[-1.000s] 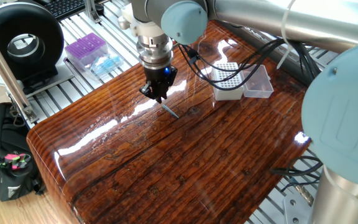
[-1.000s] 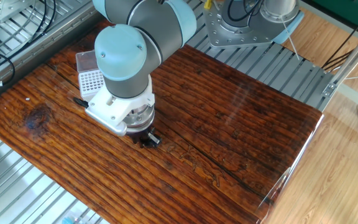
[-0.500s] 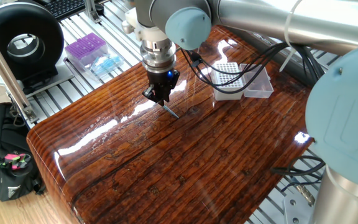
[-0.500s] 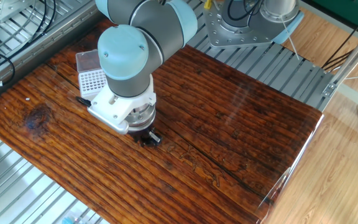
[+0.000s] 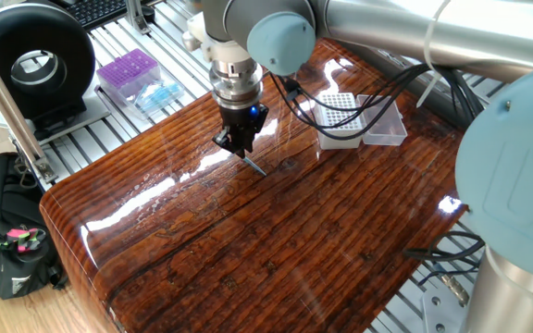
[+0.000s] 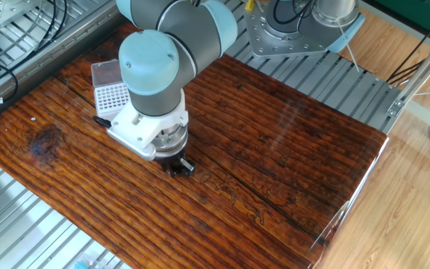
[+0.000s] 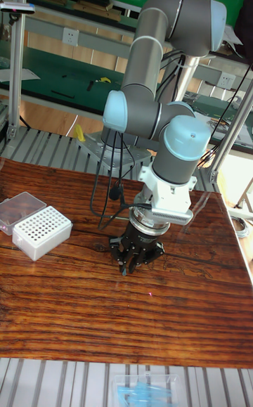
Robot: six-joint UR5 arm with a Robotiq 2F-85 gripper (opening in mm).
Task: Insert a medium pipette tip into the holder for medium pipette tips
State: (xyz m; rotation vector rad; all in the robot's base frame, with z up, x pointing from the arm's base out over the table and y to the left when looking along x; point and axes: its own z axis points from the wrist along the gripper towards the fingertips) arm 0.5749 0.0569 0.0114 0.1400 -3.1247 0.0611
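In one fixed view, the tool [image 5: 240,143] stood low over the wooden desk [image 5: 248,240], its fingers not yet closed on the upper end of the medium pipette tip [image 5: 253,166], which slanted down with its narrow end at or just above the wood; whether it touched could not be told. The holder for medium pipette tips [image 5: 338,121] sat apart toward the far edge, its grid of holes open to the air and its clear lid [image 5: 384,122] folded out beside it. In the other fixed view, the wrist hid most of the tool [image 6: 175,167], and the tip could not be made out; the holder [image 6: 110,99] showed partly behind the arm. In the tall fixed view, the tool [image 7: 135,256] hung close to the desk [image 7: 84,315] and the holder [image 7: 42,232] lay well to the side. By this evidence the pickup looked not yet done, and the lift, the carry and the insertion remained.
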